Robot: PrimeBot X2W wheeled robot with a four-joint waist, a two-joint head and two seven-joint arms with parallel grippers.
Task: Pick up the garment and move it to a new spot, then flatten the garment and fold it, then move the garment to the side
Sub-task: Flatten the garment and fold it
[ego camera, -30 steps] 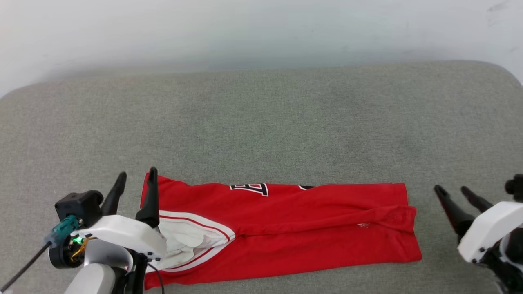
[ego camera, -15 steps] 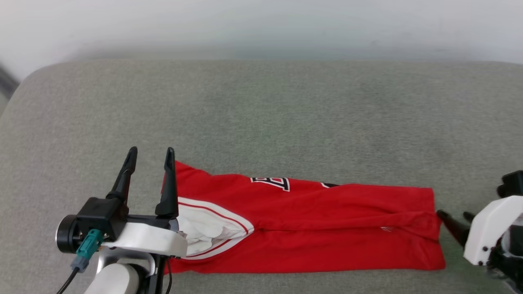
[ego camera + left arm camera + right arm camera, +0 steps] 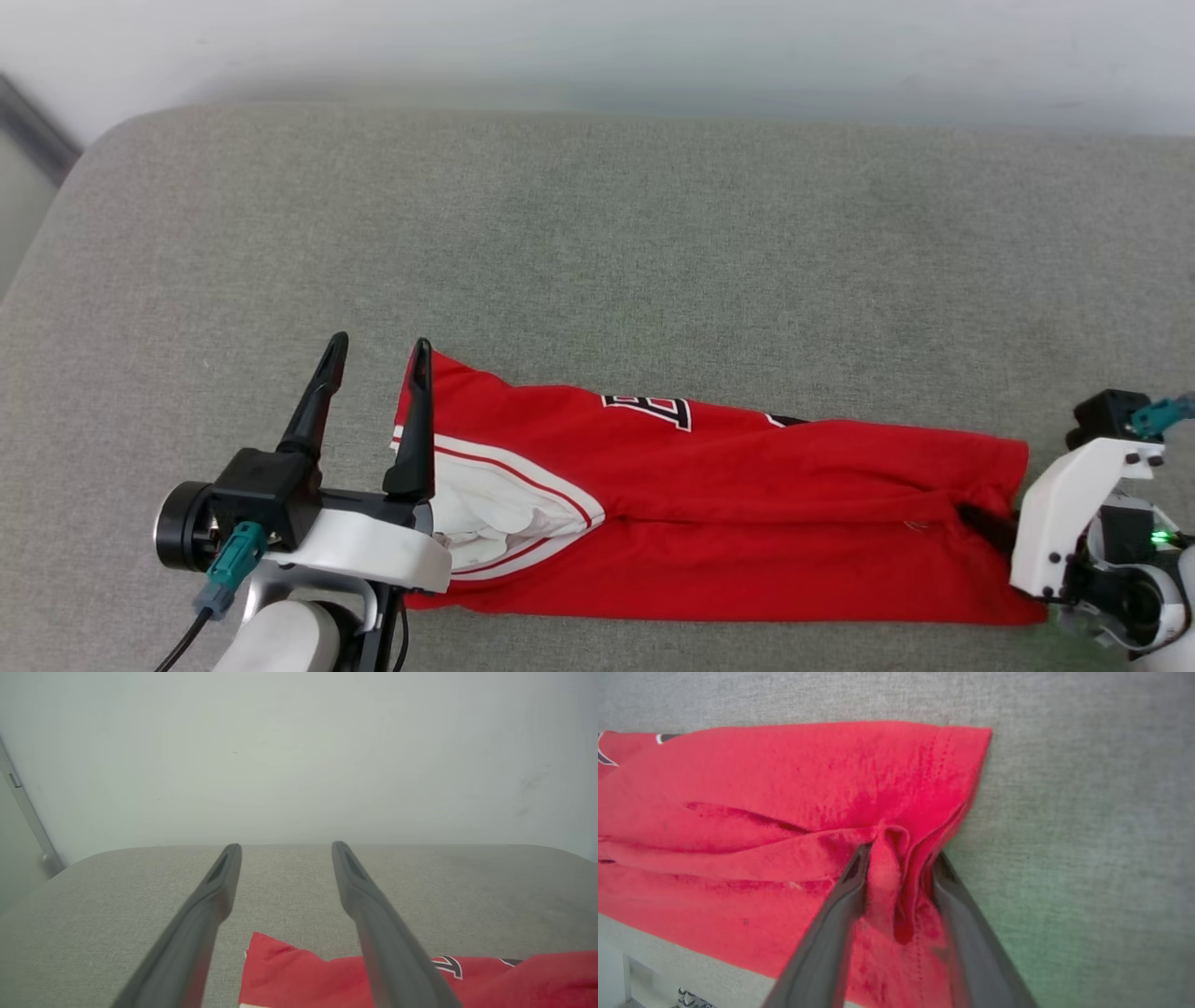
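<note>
From the head view, the garment [image 3: 747, 504] lay folded into a long red strip across the near part of the grey bench [image 3: 653, 233]. Its white-trimmed armhole was at the robot's left and its hem end at the right. The left hand [image 3: 380, 341] hovered at the armhole end, its two fingers spread wide and holding nothing. The inner finger overlapped the cloth's corner in this view. The right hand [image 3: 976, 518] was at the hem end, pointing down into the fabric, with little of its fingers visible.

In the left wrist view, the left hand [image 3: 286, 845] was wide open above the bench [image 3: 467, 882]. The garment's red corner [image 3: 303, 975] lay below its fingers, and a pale wall [image 3: 299, 756] stood behind.

In the right wrist view, the right hand [image 3: 902, 853] had its fingers somewhat apart, astride a raised fold at the garment's hem end [image 3: 784, 788]. The bunched cloth touched both inner faces.
</note>
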